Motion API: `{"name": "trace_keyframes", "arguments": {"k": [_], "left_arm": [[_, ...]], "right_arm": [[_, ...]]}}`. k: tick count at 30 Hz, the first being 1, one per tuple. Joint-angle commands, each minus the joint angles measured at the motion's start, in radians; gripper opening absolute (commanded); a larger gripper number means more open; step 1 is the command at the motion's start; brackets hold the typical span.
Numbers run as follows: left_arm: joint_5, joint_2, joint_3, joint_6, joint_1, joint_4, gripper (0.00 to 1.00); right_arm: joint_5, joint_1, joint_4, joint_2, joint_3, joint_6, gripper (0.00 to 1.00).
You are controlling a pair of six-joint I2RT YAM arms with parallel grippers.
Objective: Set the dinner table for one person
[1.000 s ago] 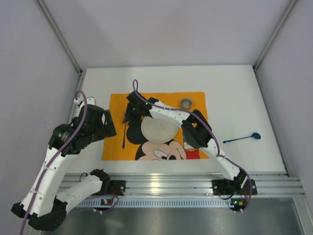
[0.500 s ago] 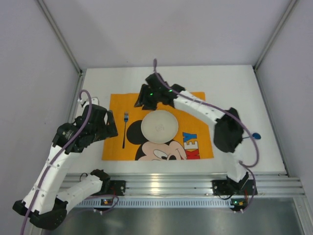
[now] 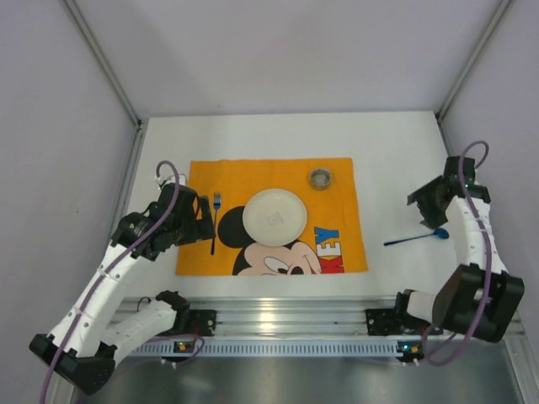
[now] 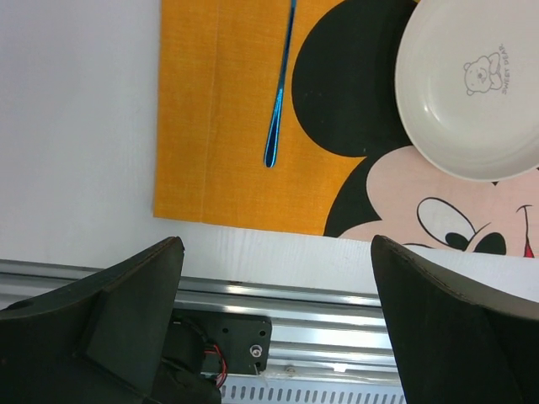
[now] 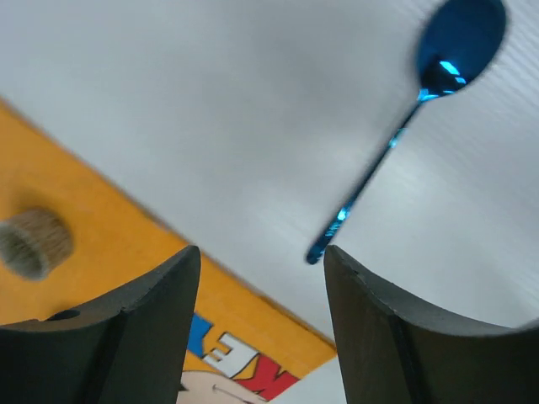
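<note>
The white dinner table (image 3: 253, 135) carries an orange Mickey Mouse placemat (image 3: 337, 261). On the mat lie a white plate (image 3: 274, 216), a blue fork (image 3: 214, 223) to its left and a small cup (image 3: 320, 178) at the back right. A blue spoon (image 3: 417, 239) lies on bare table to the right of the mat. My right gripper (image 3: 425, 202) is open and empty just behind the spoon (image 5: 396, 135). My left gripper (image 3: 202, 220) is open and empty beside the fork (image 4: 280, 93). The plate (image 4: 472, 84) also shows in the left wrist view.
A silver aluminium rail (image 3: 278, 311) runs along the near edge, with both arm bases on it. Grey walls and slanted frame posts close in the table on the left, right and back. The cup (image 5: 34, 242) shows blurred in the right wrist view.
My right arm left the fork on the mat, lifted, and swung far right to hover by the spoon. My left gripper has shifted right toward the fork.
</note>
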Motion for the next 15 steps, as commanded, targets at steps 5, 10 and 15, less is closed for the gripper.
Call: {"name": "trace_keyframes", "arguments": {"k": [5,10,15], "left_arm": [[0.033,-0.002,-0.003,0.011,0.005,0.079,0.98],[0.004,-0.028,0.0,-0.004,0.005,0.034,0.98],[-0.03,-0.043,0.004,-0.027,0.005,-0.009,0.99]], "right_arm": [[-0.013,-0.211,-0.096,0.201,0.019,-0.088,0.63],[0.013,-0.213,-0.064,0.307,0.036,-0.084,0.63],[0.008,-0.213,-0.004,0.363,-0.008,-0.068,0.62]]}}
